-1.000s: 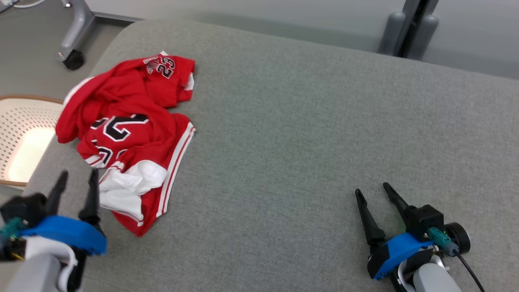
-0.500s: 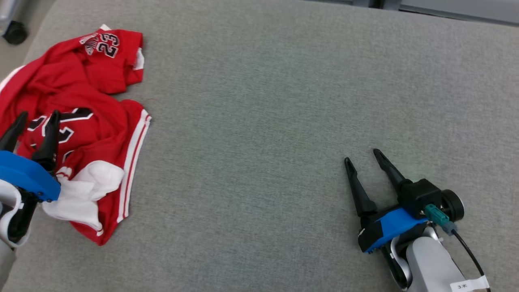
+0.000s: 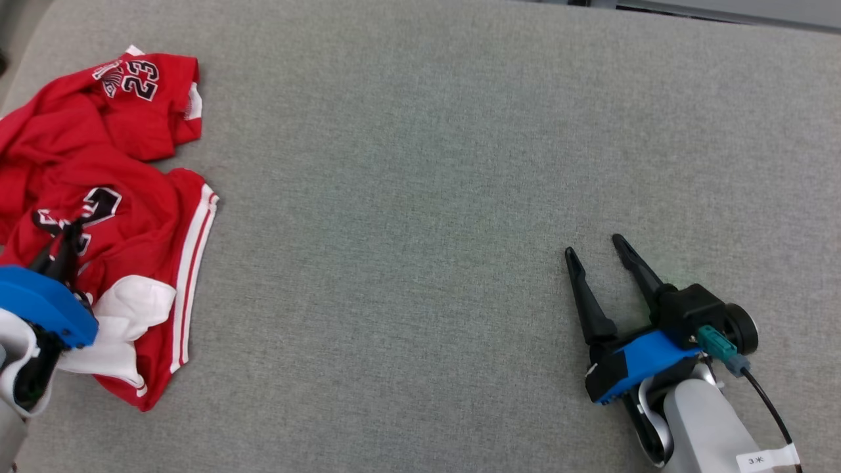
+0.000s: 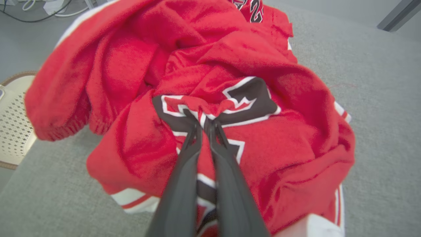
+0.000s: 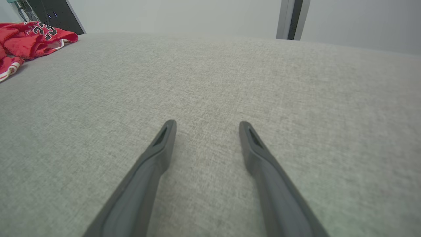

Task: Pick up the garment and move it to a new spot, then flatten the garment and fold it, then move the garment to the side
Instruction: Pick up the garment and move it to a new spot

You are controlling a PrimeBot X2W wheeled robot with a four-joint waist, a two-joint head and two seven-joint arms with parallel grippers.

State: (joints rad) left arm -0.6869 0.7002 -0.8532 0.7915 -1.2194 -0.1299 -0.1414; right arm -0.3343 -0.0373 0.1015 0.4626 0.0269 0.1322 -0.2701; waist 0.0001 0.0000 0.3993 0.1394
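Pick-up step. Left gripper point(image 4: 205, 122) clamped on fold of crumpled red white-trimmed jersey point(image 3: 131, 131) at left edge of grey fabric pad point(image 3: 420, 197). Right gripper point(image 3: 594, 245) fingers apart, empty. Next: lift clear, carry toward pad's centre.

Three cameras over one grey cushion point(image 3: 420, 131).
The head looks steeply down from above; the left wrist sits close over the red garment point(image 4: 131, 82) at the cushion's left edge; the right wrist skims low across the cushion, catching that garment far off.

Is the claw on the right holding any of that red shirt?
No, the right gripper has its two fingers spread over the bare grey cushion, well away from the red garment.
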